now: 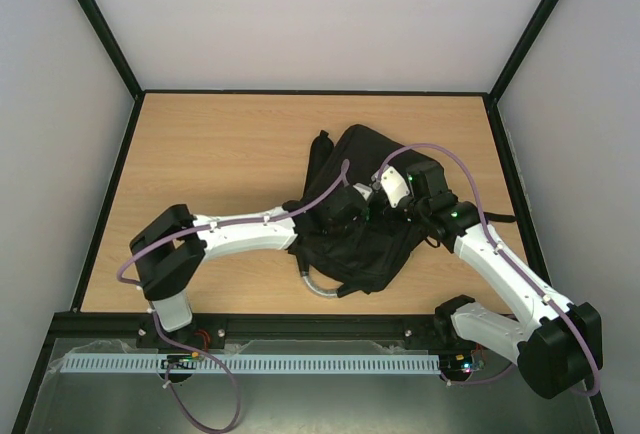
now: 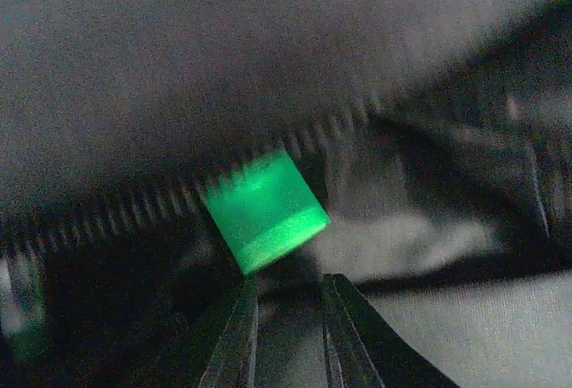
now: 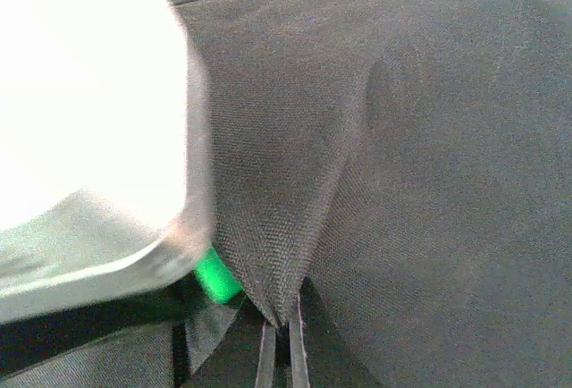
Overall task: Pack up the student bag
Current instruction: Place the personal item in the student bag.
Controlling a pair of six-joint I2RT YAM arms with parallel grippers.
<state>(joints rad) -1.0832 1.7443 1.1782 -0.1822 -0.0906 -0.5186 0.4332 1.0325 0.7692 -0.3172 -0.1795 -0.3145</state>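
A black student bag [image 1: 385,254] lies in the middle of the wooden table, and both grippers are at its top. My left gripper [image 1: 363,208] is deep in the bag's folds. In the left wrist view, its jaws [image 2: 288,279] are nearly together at the lower end of a small green block, beside a row of zipper teeth [image 2: 134,205]. My right gripper [image 1: 380,197] is shut on a fold of the bag's fabric [image 3: 295,254], pinched at its tips [image 3: 284,327]. The green block [image 3: 216,278] also shows there, under a blurred white part of the left arm [image 3: 89,138].
A carry handle with a grey grip curls out from the bag's near edge. A strap [image 1: 320,149] sticks out at the bag's far left. Bare wooden table [image 1: 220,154] lies left of and behind the bag, with enclosure walls around it.
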